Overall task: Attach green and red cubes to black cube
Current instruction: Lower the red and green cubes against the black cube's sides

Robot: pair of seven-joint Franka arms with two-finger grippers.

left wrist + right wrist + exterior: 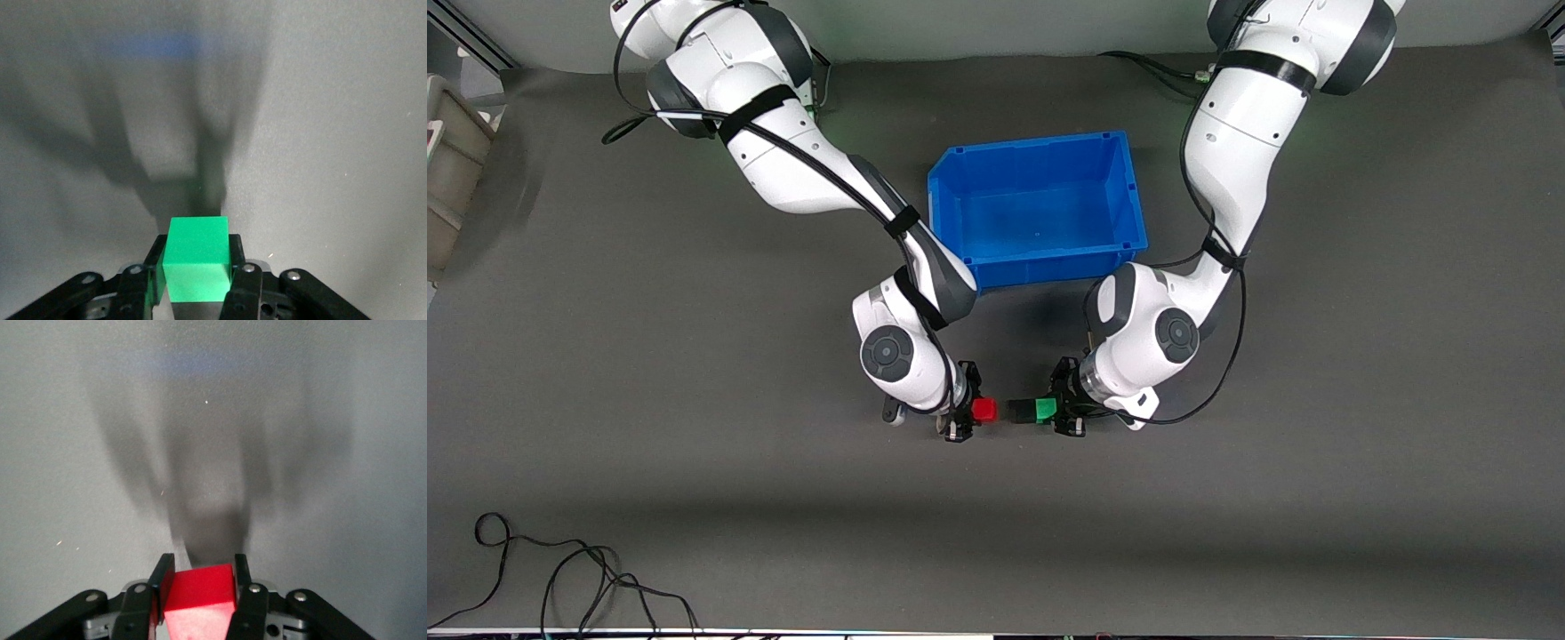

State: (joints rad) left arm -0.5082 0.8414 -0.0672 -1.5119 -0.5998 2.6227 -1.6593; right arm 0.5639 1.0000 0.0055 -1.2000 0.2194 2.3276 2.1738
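Blue bin [1040, 142] on the dark table [649, 444], left gripper [1060, 410] clamping the green cube [1046, 409] with the black cube [1019, 410] apparently joined to it, right gripper [964, 412] gripping the red cube [984, 409], both over the table nearer the camera than the bin.

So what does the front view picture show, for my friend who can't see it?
Two white robot arms meet above a dark grey table. The right gripper holds a red cube; the left gripper holds a green cube with a black cube at its end, facing the red one across a small gap. Farther from the camera sits a blue bin.
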